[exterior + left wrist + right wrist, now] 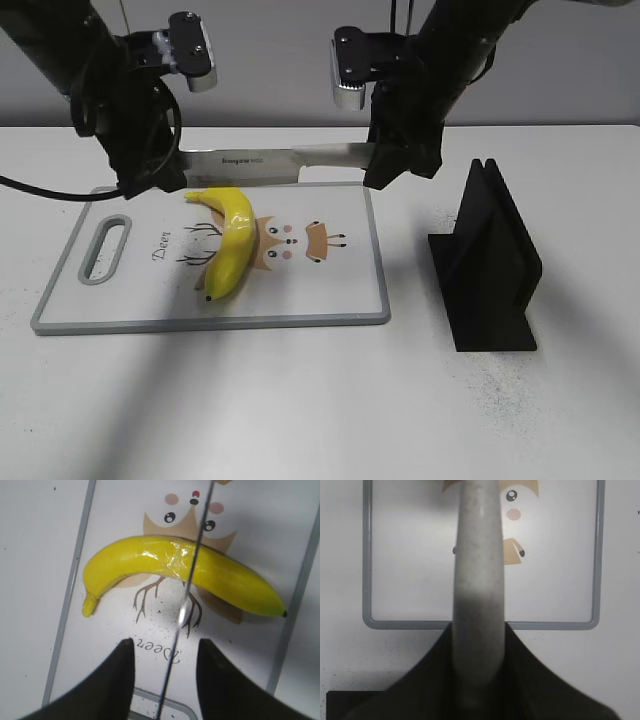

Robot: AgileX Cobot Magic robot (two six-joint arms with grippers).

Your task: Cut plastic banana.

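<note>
- Plastic banana (232,243) lies flat on the cutting board (330,290), below and in front of both tools, touching neither.
- Right tool (479,680) is clenched on the knife handle (479,580), a speckled grey grip filling the middle of the right wrist view.
- Knife blade (270,161) runs level from the right tool toward the left tool, held in the air above the board's far edge, just behind the banana's stem end.
- Left tool (164,667): fingers (117,680) spread apart, the blade's thin edge passing through the gap between them; looks released, blade contact cannot be told.
- In the left wrist view the blade edge crosses over the banana's middle, near a taped seam (175,560).
- Banana's dark tip points toward the board's near edge, stem toward the knife.
- Black knife stand (487,265) sits on the white counter (320,410), right of the board, below the right tool.
</note>
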